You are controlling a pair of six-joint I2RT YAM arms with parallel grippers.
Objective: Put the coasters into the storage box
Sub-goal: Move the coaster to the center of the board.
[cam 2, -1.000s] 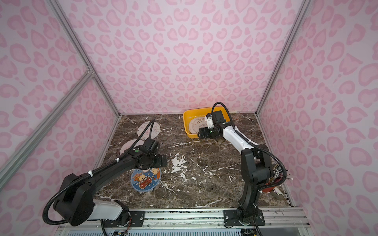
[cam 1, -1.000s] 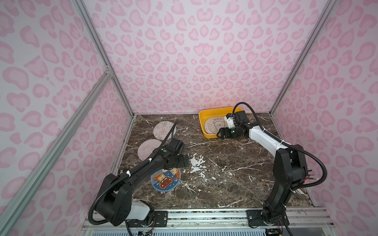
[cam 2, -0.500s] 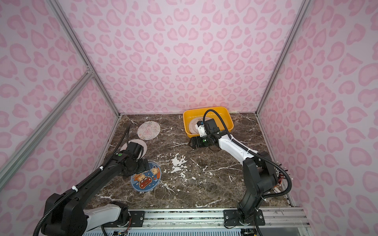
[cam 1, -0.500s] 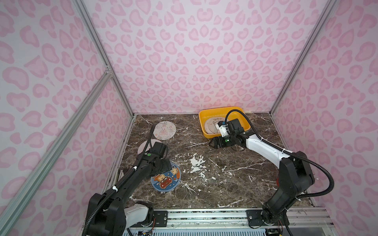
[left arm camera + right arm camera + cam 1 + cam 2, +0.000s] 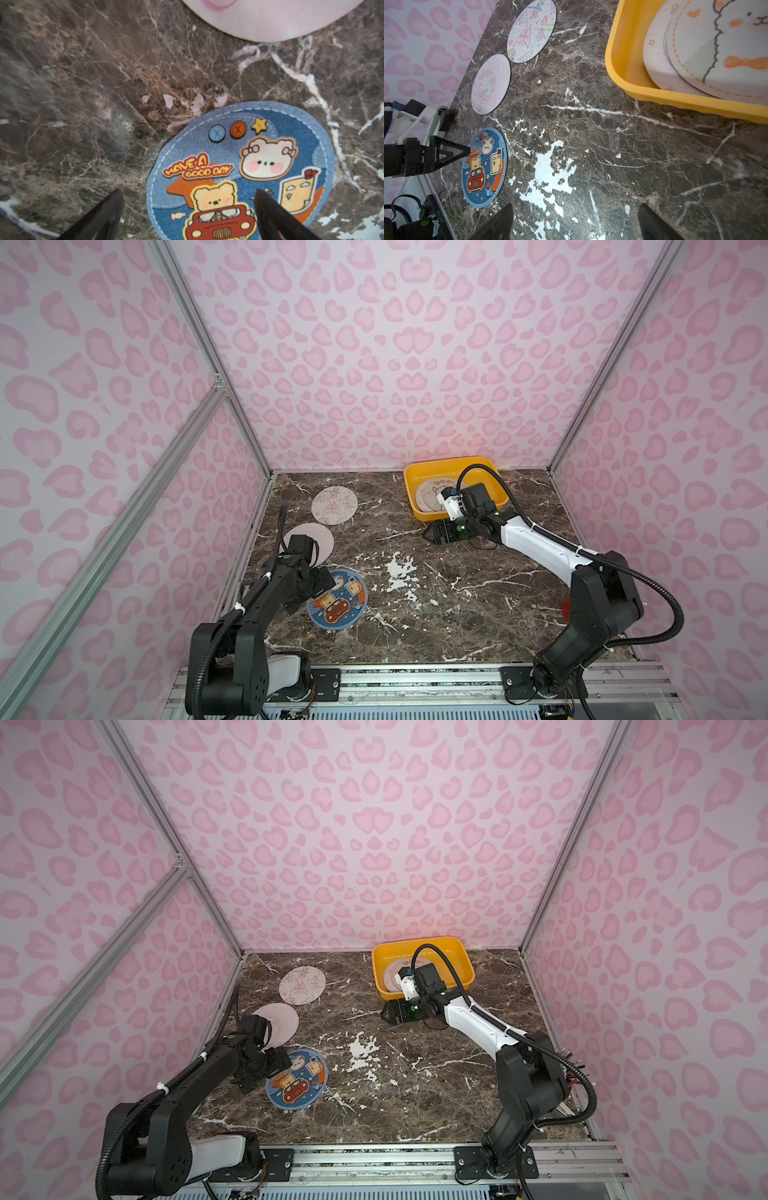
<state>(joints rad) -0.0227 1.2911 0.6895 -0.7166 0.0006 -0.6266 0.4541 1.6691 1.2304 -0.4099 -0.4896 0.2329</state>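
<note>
Though two coasters (image 5: pixel 695 52) lie in the storage box (image 5: pixel 623 62) at the tabletop's (image 5: pixel 457 614) back edge, three are left near its left edge: butterfly coaster (image 5: pixel 334 506), unicorn coaster (image 5: pixel 491 84), and blue bear coaster (image 5: pixel 340 605) beneath the left gripper (image 5: pixel 188 192), spread empty like the right gripper (image 5: pixel 575 204).

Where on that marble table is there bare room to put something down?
Widest bare patch: the marble table's middle, between the blue coaster, the right hand and the front rail. Crowded: the left edge, where unicorn coaster, butterfly coaster, blue coaster and left hand cluster, and the yellow storage box, holding coasters.
</note>
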